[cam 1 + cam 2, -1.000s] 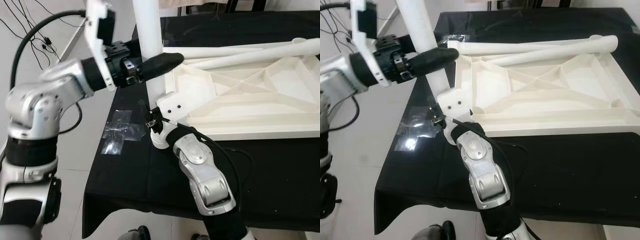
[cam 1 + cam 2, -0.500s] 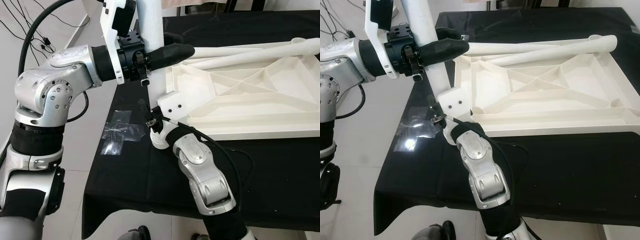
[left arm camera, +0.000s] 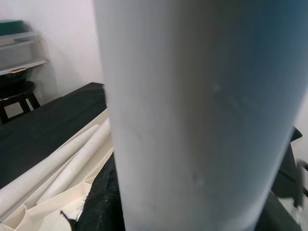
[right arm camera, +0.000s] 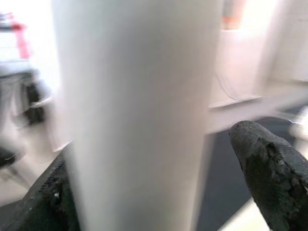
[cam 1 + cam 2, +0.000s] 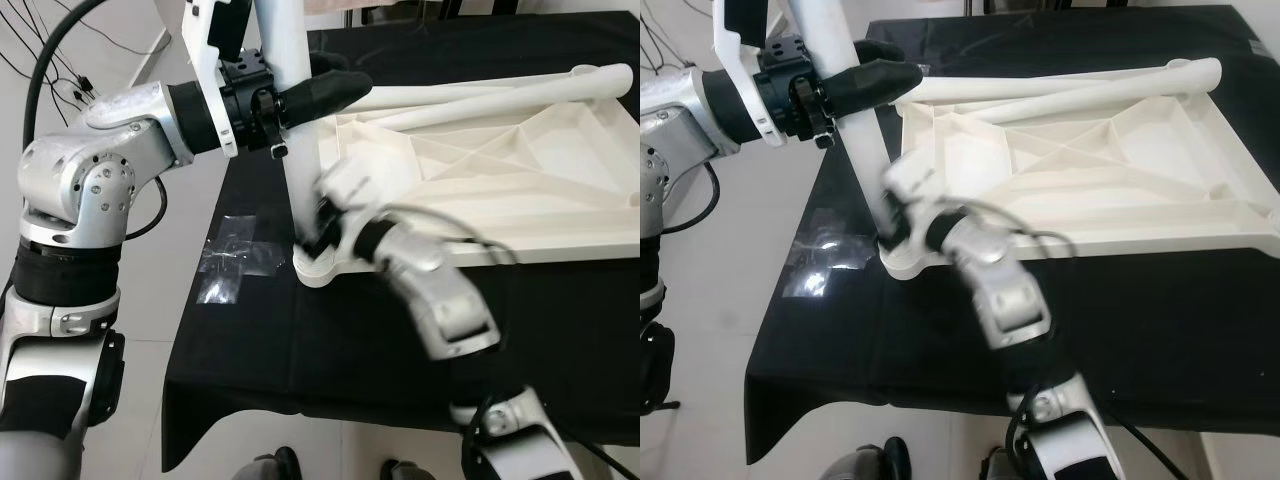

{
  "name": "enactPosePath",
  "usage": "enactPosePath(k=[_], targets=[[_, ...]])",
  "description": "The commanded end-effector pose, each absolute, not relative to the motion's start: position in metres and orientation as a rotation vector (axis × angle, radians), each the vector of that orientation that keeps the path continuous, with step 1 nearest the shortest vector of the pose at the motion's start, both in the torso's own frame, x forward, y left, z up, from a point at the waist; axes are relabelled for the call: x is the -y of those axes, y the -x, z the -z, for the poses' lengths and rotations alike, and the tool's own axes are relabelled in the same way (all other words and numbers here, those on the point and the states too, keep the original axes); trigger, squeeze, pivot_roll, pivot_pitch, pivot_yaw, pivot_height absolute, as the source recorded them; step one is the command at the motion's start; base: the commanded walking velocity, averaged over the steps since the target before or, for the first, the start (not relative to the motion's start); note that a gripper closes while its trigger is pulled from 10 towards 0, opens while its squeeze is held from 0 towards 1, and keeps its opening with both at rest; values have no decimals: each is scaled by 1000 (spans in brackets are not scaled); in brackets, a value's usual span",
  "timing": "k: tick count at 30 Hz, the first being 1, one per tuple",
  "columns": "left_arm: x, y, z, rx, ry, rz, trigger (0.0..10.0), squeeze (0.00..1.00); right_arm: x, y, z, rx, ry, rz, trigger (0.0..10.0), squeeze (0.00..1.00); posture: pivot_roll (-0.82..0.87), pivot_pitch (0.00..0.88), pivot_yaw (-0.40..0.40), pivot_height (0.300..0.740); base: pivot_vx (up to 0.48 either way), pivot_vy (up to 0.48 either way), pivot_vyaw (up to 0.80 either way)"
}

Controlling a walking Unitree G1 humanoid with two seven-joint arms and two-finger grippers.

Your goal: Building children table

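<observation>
A white tabletop [image 5: 560,215] lies upside down on the black-covered table [image 5: 560,340]. One white leg [image 5: 302,190] stands upright in its near left corner socket [image 5: 318,268]. My left gripper [image 5: 335,78] is shut on this leg high up, and the leg's surface [image 3: 192,120] is very close in the left wrist view. My right gripper [image 5: 318,238] is low at the leg's base, blurred by motion. In the right wrist view its fingers [image 4: 269,163] straddle the leg [image 4: 139,110], with a gap at one side.
Two loose white legs [image 5: 480,90] lie across the tabletop's far edge. A clear plastic bag [image 5: 235,262] lies on the cloth left of the socket. The table's left edge drops to pale floor [image 5: 130,330]. Cables [image 5: 60,40] run along the floor at the far left.
My right arm has swung, its elbow going right and up, and it is now blurred. My left wrist turned while staying on the leg. The camera has shifted slightly.
</observation>
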State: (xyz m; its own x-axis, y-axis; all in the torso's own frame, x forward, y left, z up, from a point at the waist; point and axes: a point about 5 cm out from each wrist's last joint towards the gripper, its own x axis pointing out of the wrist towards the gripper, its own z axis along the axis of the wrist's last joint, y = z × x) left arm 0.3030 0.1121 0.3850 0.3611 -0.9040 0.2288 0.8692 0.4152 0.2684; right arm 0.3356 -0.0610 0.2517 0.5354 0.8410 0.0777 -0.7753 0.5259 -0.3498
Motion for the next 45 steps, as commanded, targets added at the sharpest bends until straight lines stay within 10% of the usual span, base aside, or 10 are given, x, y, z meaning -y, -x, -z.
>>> enactPosePath(k=[1,2,3,12,13,28,29,30,41,45], targets=[[-112,-303,-382,333,-126,1151,0,0,60,-337,-244,210,329,-1128,10000,1000,-19,205,91,740,0,0,0],[-112,-303,-382,333,-126,1151,0,0,60,-337,-244,210,329,-1128,10000,1000,-19,205,91,740,0,0,0],[-112,-303,-382,333,-127,1152,0,0,61,-340,-247,200,360,-1180,10000,0,-17,204,92,740,0,0,0],[-111,-303,-383,335,-131,1158,0,0,53,-354,-249,135,269,-1339,9569,0,-9,212,96,740,0,0,0],[-111,-303,-383,334,-132,1160,0,0,52,-357,-249,129,240,-1368,0,0,-9,212,96,740,0,0,0],[-109,-302,-382,333,-147,1179,0,0,48,-369,-234,55,232,-1411,0,0,-6,217,100,740,0,0,0],[-109,-303,-382,345,-142,1166,1294,1000,48,-370,-233,54,234,-1405,0,0,-8,218,100,740,0,0,0],[-108,-302,-381,343,-158,1175,10000,1000,49,-371,-232,60,234,-1394,0,0,-13,218,98,740,0,0,0],[-116,-305,-381,349,-69,1088,10000,1000,36,-361,-186,-72,242,-873,0,0,-50,225,47,740,0,0,0],[-126,-300,-379,345,-26,1049,10000,0,28,-310,-159,-133,105,-569,0,0,-31,229,54,740,0,0,0]])
